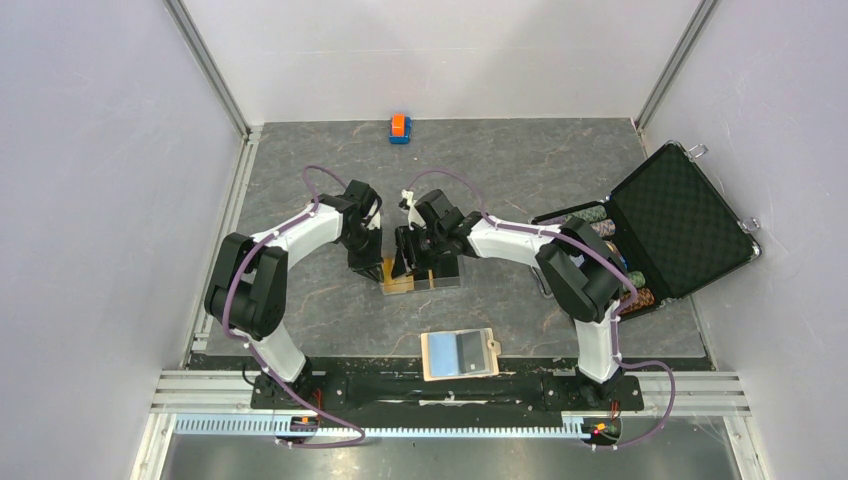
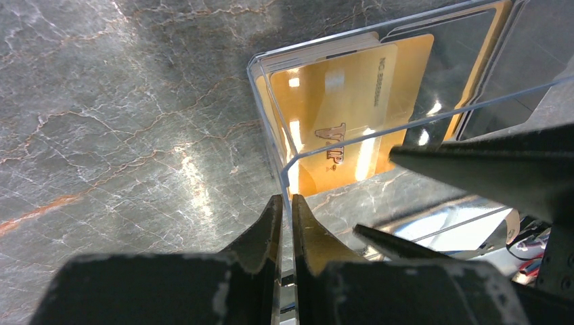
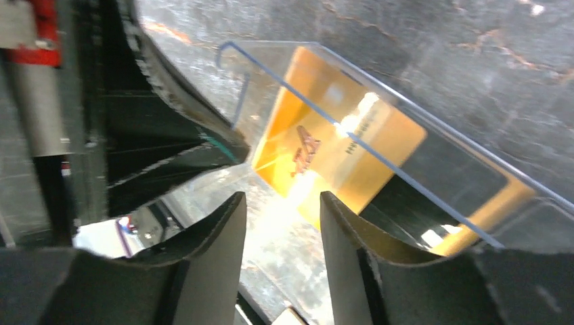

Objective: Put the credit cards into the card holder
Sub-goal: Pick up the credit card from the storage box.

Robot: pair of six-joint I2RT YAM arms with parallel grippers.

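Your left claw [image 2: 285, 200]: clamped on clear box [image 2: 276, 128] wall; your right claw [image 3: 281, 203]: parted, empty, beside gold card [image 3: 318, 135].

The worktop [image 2: 101, 135] looks like dark marbled stone, polished enough to throw glare. The clear box [image 2: 269, 125] on it is smooth transparent plastic, bright along its edges. The gold card [image 2: 338, 101] inside is glossy plastic, almost mirror-like. The left fingers [image 2: 260, 233] are matt black, scuffed pale at the edges. The case [image 1: 680, 220] has dimpled matt black foam and shiny metal trim.
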